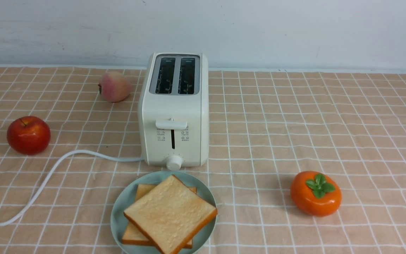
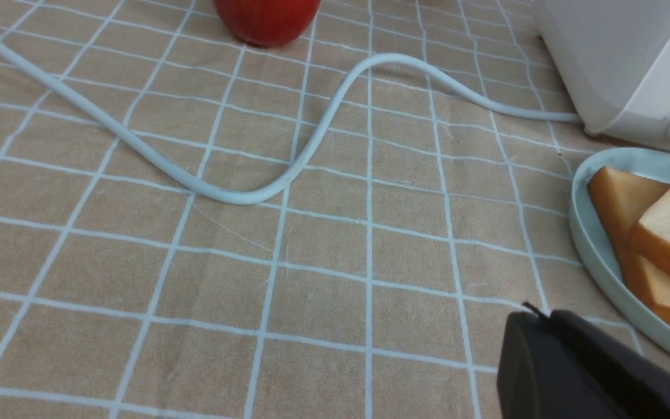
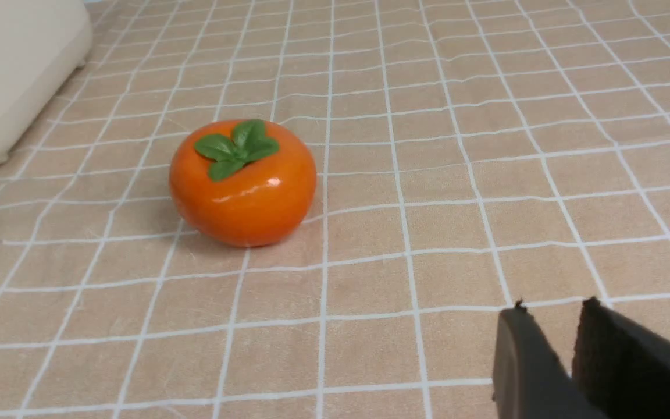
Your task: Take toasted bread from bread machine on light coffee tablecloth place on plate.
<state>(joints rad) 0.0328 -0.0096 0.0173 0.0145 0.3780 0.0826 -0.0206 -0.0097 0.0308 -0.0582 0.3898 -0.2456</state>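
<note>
Neither of my arms shows up in the front cam right now, so I only get them from the wrist cams. My left gripper (image 2: 535, 317) has its dark fingers pressed together, nothing between them, hanging just over the surface. My right gripper (image 3: 550, 305) has a narrow gap between its two dark fingers (image 3: 614, 349), nothing in it either, also low.

cord (image 1: 41, 183) crossing left, persimmon (image 1: 315, 193) right
</note>
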